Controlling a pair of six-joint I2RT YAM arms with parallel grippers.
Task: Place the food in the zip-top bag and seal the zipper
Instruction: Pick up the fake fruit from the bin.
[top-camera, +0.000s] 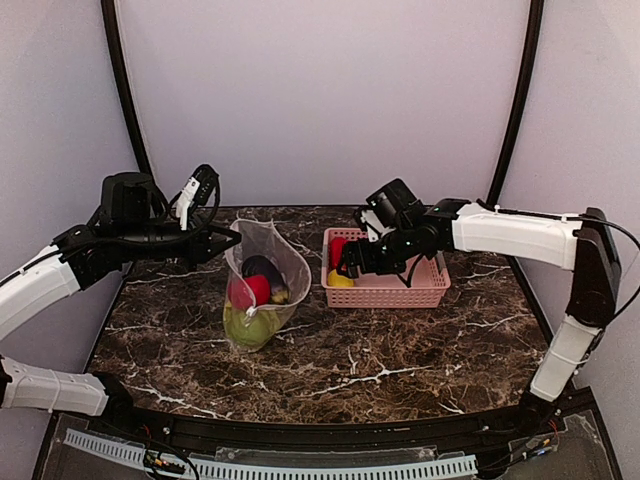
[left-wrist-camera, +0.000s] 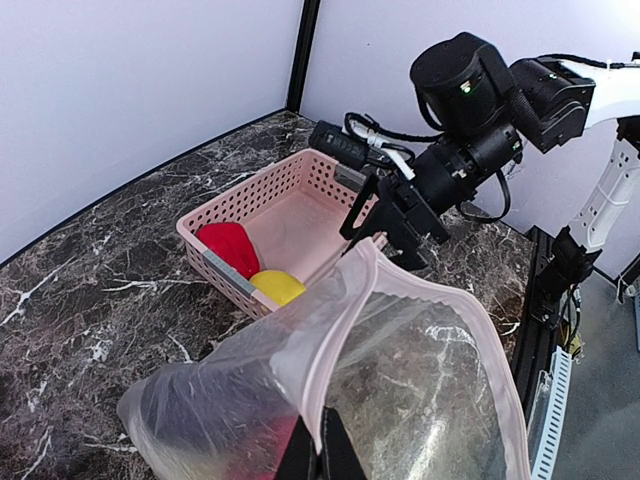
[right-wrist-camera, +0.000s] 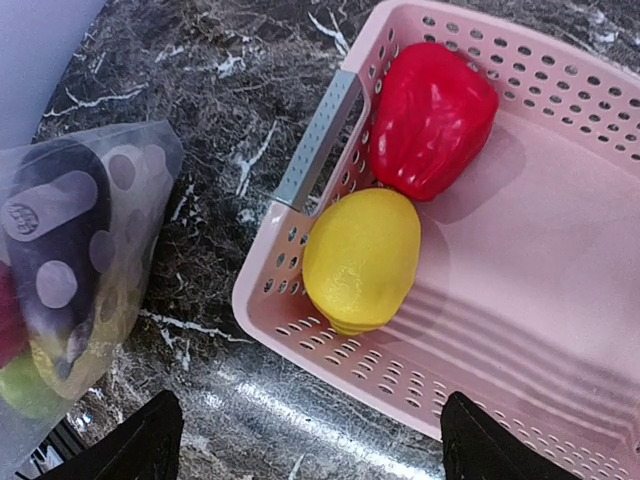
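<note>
The clear dotted zip-top bag (top-camera: 262, 290) stands open on the table and holds red, green and dark food pieces. My left gripper (top-camera: 233, 240) is shut on the bag's pink zipper rim (left-wrist-camera: 340, 330) and holds the mouth up, as the left wrist view (left-wrist-camera: 320, 455) shows. My right gripper (top-camera: 350, 262) hovers open and empty over the left end of the pink basket (top-camera: 400, 292). In the right wrist view my right gripper (right-wrist-camera: 315, 450) is above a yellow piece (right-wrist-camera: 362, 258) and a red bell pepper (right-wrist-camera: 430, 118), both lying in the basket. The bag also shows at the left of that view (right-wrist-camera: 70, 250).
The basket (right-wrist-camera: 560, 260) sits right of the bag with a narrow strip of dark marble table (top-camera: 330, 370) between them. White walls with black corner posts close in the back and sides. The right arm (left-wrist-camera: 470, 110) reaches over the basket's far side.
</note>
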